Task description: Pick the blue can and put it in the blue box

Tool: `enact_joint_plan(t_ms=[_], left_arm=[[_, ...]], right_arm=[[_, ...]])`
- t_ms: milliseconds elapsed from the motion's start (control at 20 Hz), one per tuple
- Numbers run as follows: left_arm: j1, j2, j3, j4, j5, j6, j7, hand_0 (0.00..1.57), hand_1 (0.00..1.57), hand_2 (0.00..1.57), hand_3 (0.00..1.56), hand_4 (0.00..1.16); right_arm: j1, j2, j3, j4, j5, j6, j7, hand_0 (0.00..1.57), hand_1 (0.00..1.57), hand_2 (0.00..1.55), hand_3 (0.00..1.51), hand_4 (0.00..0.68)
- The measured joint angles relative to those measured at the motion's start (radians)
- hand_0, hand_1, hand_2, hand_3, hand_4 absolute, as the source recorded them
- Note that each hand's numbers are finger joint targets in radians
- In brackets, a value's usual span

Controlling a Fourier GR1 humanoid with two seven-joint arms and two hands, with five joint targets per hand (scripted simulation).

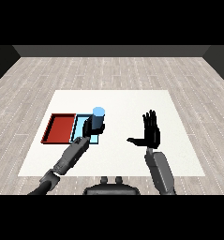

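The left robot hand (88, 126) was curled round the blue can (99, 118), gripping its lower part so that the dark fingers covered much of the can's side. The can stood upright in that grasp, its light blue top facing up and showing above the hand. Can and hand were over the right part of the blue tray (79, 127), toward its far right corner; whether the can's base touched the tray floor or hung just above it could not be told, since the hand hid the bottom. The left forearm ran up from the view's lower left corner and crossed the near edge of the blue tray.

The red tray (59, 128) lay just beside the blue tray on its left, the two touching along their shared side. Both sat on the left half of the white desk (132, 103), nearer the front than the back.

The right robot hand (151, 130) was well apart from the trays, over the right-middle of the desk. It was held up with fingers straight and spread, pointing away from the robot, and the thumb stuck out toward the left. It held nothing. Its grey forearm rose from the lower right.

A grey plank floor (108, 70) surrounded the desk.
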Motion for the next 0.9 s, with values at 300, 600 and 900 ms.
enact_joint_plan(t_ms=[300, 600, 900], left_arm=[[-0.061, 0.112, 0.032, 0.090, -0.060, 0.040, 0.118, 1.57, 1.57, 1.57, 1.49, 1.09], [-0.125, 0.141, -0.016, 0.272, -0.152, 0.086, 0.282, 1.50, 1.50, 1.40, 1.18, 0.97], [-0.181, 0.104, -0.054, 0.518, -0.210, 0.085, 0.457, 0.65, 0.65, 0.59, 0.24, 0.92]], right_arm=[[0.036, -0.010, -0.055, 0.017, -0.047, 0.043, -0.022, 0.00, 0.00, 0.00, 0.00, 0.000], [0.016, -0.010, -0.079, 0.041, -0.061, 0.049, -0.011, 0.00, 0.00, 0.00, 0.00, 0.000], [0.032, 0.000, -0.085, 0.053, -0.064, 0.052, -0.022, 0.00, 0.00, 0.00, 0.00, 0.000]])
